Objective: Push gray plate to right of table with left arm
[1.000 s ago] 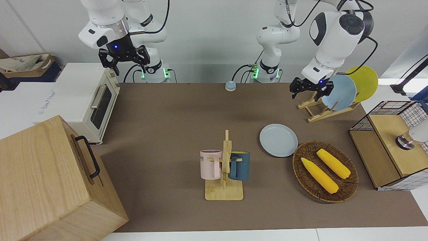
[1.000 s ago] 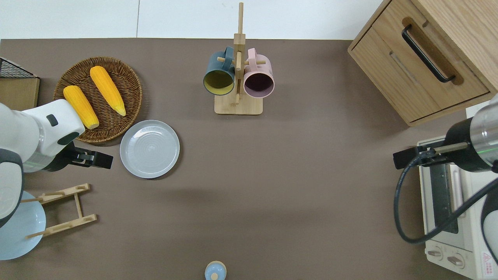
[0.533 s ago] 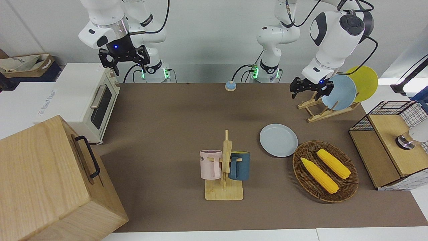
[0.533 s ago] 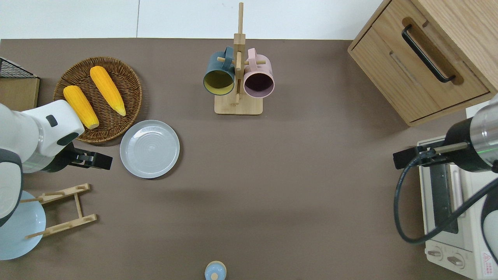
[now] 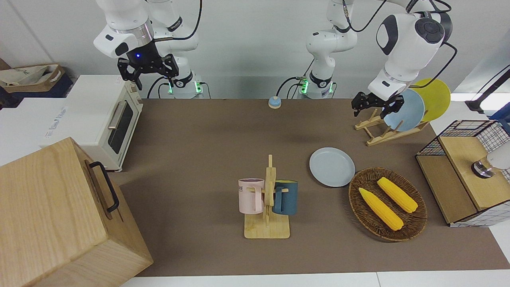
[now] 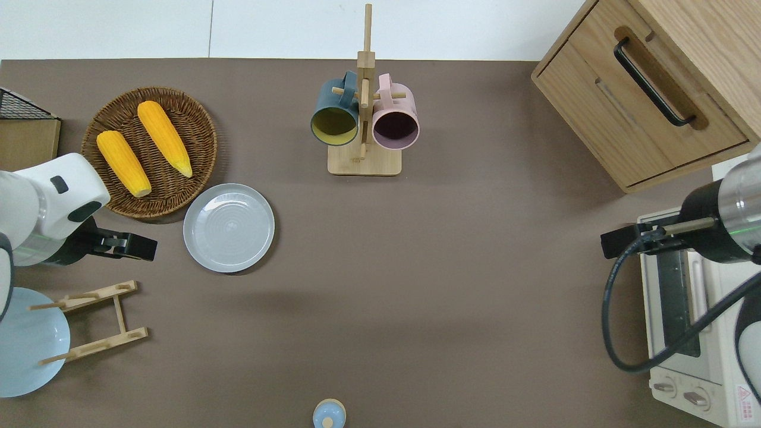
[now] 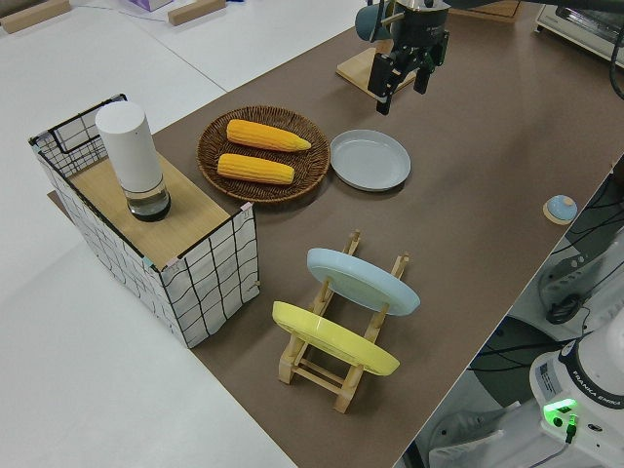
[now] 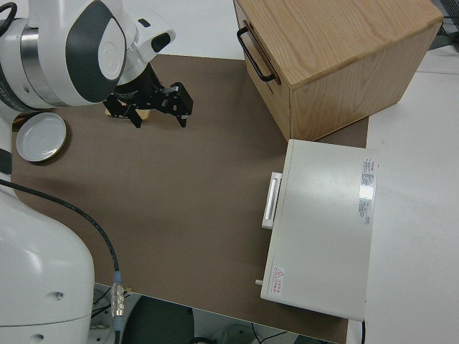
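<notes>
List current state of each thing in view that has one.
gray plate: flat on the table, untouched
left gripper: open, raised, empty
right gripper: parked, open
toaster oven: door shut
wooden cabinet: drawer shut
mugs: hung on rack

A plain white wall (image 5: 247, 44) is standing at the robots' end of the brown surface (image 6: 416, 267). White worktops (image 7: 146, 390) are flanking it, one carrying a cardboard box (image 5: 34, 77). Even, soft light is falling, casting faint shadows.
</notes>
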Controlling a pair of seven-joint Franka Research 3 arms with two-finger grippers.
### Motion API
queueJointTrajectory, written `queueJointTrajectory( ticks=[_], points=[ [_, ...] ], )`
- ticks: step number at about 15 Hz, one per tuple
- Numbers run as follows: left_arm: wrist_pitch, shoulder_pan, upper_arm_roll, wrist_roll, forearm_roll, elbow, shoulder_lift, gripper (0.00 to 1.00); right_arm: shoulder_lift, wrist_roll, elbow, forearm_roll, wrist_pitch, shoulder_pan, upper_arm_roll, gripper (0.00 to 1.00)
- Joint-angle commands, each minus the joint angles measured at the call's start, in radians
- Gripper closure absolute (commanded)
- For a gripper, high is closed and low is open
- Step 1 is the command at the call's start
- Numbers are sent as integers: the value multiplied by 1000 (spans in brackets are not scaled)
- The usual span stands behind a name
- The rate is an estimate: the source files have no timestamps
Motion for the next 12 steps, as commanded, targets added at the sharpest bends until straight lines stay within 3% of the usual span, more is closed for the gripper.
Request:
queueJointTrajectory(
  ticks=[1,12],
  points=[
    [-28,9,7,-65,-4,4,-13,2,-3,2,8,10,-14,-20,13,17],
    [-2,-5,2,-323,-1,-70,-18,2,-3,1,8,10,-14,-20,15,17]
  ],
)
